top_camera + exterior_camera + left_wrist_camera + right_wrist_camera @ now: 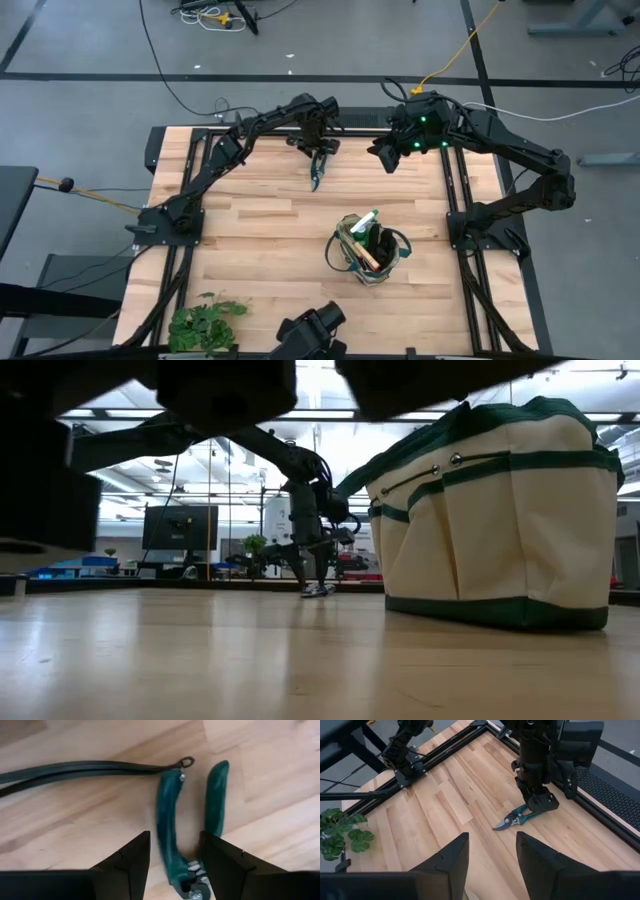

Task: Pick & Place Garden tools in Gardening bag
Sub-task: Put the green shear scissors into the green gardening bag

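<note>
Most of the desk is bare wood, so there's plenty of room to move around the middle and the left side. The gardening bag sits right of centre toward the near edge, already stuffed with tools sticking up out of the top, so the opening is crowded. The left gripper hangs low over the pruning shears at the far side, blocking that spot. A plant bunch takes the near-left corner. The right gripper hangs well above the far right.
</note>
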`<state>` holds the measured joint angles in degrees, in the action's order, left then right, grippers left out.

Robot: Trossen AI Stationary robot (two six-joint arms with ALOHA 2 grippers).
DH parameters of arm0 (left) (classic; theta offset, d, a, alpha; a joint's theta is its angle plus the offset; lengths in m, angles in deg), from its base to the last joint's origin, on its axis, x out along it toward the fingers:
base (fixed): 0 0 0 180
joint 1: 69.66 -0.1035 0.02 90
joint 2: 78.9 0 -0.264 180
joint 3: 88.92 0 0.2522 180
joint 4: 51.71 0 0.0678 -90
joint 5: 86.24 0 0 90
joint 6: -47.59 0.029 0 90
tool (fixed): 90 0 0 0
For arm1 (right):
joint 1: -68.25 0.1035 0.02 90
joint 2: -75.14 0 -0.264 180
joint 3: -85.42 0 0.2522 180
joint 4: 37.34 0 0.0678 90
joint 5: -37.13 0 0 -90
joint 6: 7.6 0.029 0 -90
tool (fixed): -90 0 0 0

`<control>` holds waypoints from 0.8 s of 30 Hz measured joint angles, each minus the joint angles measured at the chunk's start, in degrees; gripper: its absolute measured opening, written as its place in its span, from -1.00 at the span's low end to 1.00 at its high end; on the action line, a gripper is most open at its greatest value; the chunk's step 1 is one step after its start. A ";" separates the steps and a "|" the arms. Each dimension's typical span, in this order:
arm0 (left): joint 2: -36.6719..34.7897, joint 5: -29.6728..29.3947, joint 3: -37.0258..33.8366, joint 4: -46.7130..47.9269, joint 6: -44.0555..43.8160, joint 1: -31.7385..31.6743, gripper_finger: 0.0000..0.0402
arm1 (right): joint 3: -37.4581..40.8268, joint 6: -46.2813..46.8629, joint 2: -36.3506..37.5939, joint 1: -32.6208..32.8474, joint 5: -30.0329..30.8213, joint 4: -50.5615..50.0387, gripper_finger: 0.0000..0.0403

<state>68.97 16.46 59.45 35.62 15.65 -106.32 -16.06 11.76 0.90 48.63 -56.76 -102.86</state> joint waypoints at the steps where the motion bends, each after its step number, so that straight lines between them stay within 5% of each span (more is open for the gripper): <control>1: 0.00 0.31 0.00 -0.15 -0.01 -0.11 -0.12 | 0.00 -0.01 0.00 0.00 -0.01 0.10 -0.18; 24: 0.37 2.65 -0.02 1.49 -0.60 -1.92 -0.12 | 0.00 -0.01 0.00 0.00 -0.02 0.28 -0.18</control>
<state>69.34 19.11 59.43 37.11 15.05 -108.24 -16.06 11.76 0.90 48.63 -56.78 -102.58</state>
